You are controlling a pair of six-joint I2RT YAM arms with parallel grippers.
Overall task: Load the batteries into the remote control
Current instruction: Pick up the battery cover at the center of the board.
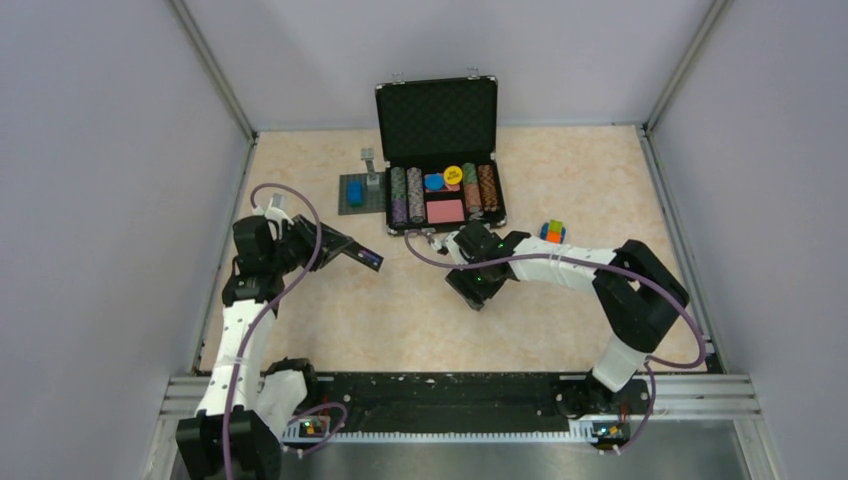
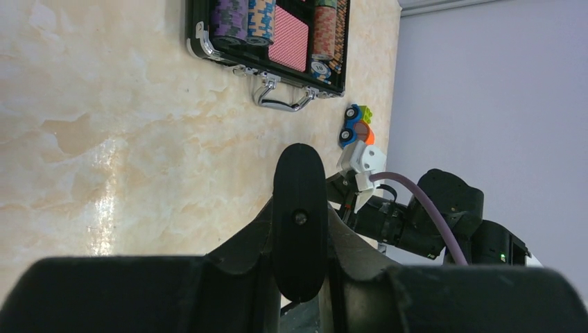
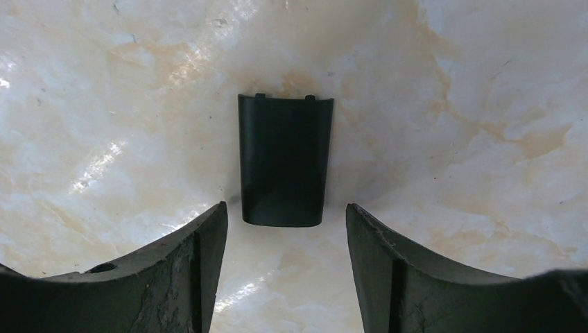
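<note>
My left gripper (image 1: 322, 243) is shut on the remote control (image 1: 352, 252), a slim black bar held off the table and pointing right. In the left wrist view the remote (image 2: 299, 215) shows end-on, clamped between my fingers (image 2: 243, 250). My right gripper (image 1: 478, 292) points down at the table with its jaws open and empty. In the right wrist view it (image 3: 284, 229) hovers just short of the small black cover piece (image 3: 284, 159), which lies flat on the table. I cannot make out any separate batteries; the remote's far end only shows a purplish tint.
An open case of poker chips (image 1: 440, 215) stands at the back centre, and it also shows in the left wrist view (image 2: 201, 41). A grey plate with a blue block (image 1: 360, 192) sits to its left. A small colourful toy (image 1: 552, 232) lies to its right.
</note>
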